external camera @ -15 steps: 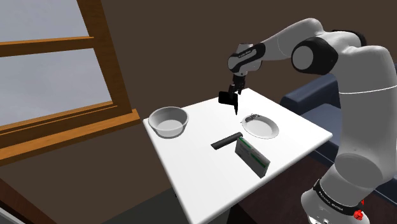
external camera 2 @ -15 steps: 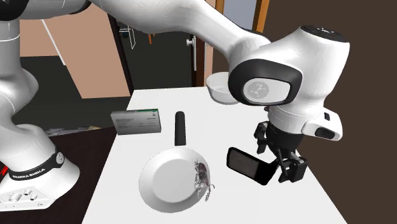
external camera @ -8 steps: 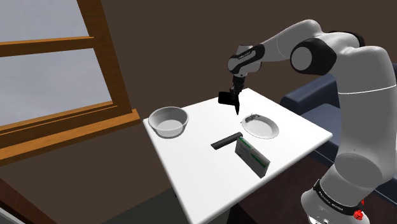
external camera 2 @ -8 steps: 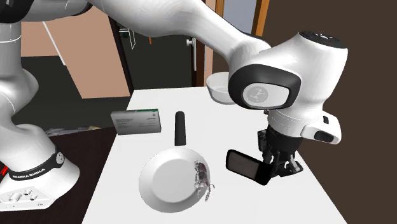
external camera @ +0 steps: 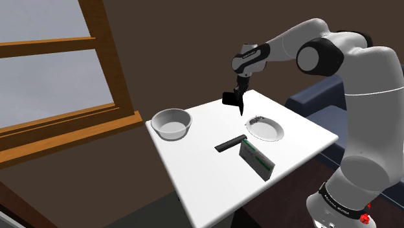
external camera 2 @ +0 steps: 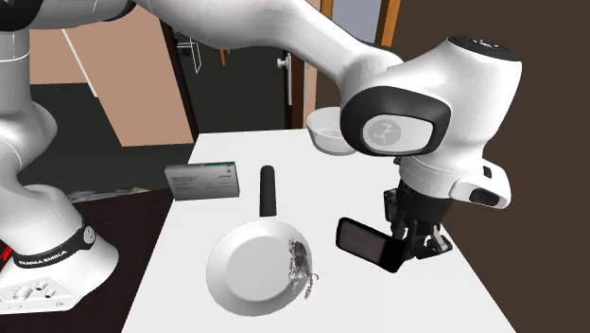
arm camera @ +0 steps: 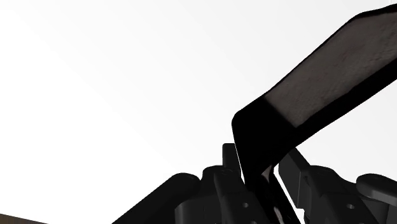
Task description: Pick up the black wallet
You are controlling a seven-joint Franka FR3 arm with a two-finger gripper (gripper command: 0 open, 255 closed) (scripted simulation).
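Indoors, hand (external camera 2: 410, 248) clasps black wallet (external camera 2: 364, 243) over white table (external camera: 201, 162) near wood-framed window (external camera: 48, 68).

wallet (external camera 2: 364, 243) black | table (external camera: 194, 170) white | bowl (external camera: 171, 123) pale grey | plate (external camera 2: 248, 271) white, dark speckles

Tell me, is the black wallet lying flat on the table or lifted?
Neither: the wallet stands tilted, one end clasped in the shut tool, apparently still on the white table.
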